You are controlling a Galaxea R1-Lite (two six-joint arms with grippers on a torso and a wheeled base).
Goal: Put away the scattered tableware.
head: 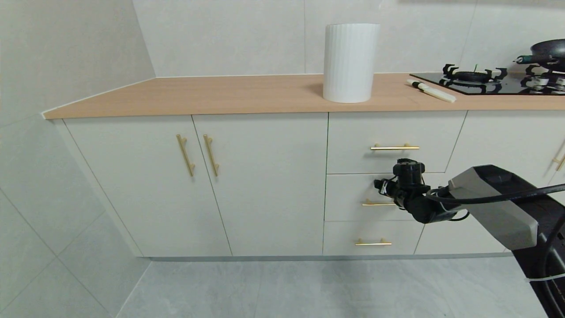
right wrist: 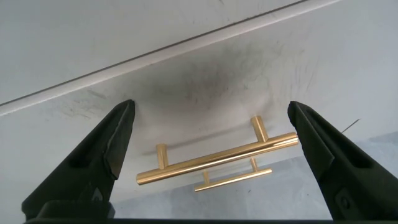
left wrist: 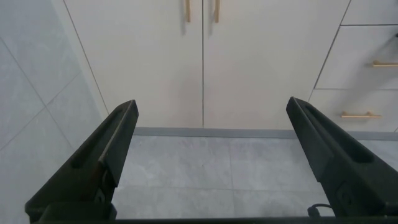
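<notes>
The worktop (head: 220, 95) runs along the wall above a row of pale cabinet doors (head: 198, 185) and a stack of three drawers. The middle drawer (head: 353, 196) is recorded as closed. A tall white ribbed canister (head: 350, 62) stands upright on the worktop above the drawer stack, and a black gas hob (head: 485, 81) carrying a dark pan (head: 549, 48) is set at the right end. The right end effector (right wrist: 210, 107) is held level in front of the middle drawer with its fingers spread wide and nothing between them. The gold handle (right wrist: 217, 160) is framed between the fingers but not touched. This placement is judged to be an approach to the handle, so that the drawer can be pulled out as a place for the tableware. The left end effector (left wrist: 211, 104) is likewise released and empty. It is held low over the floor before the cabinet doors, presumably kept clear of the right arm's work. The tableware seen is a single slender utensil (head: 430, 90), lying flat on the worktop between the canister and the hob, just beside the hob's near corner and well apart from both end effectors. It is cream-white, long and narrow, and set at a slant to the worktop edge. Whether it is one piece or a pair laid together cannot be told.
</notes>
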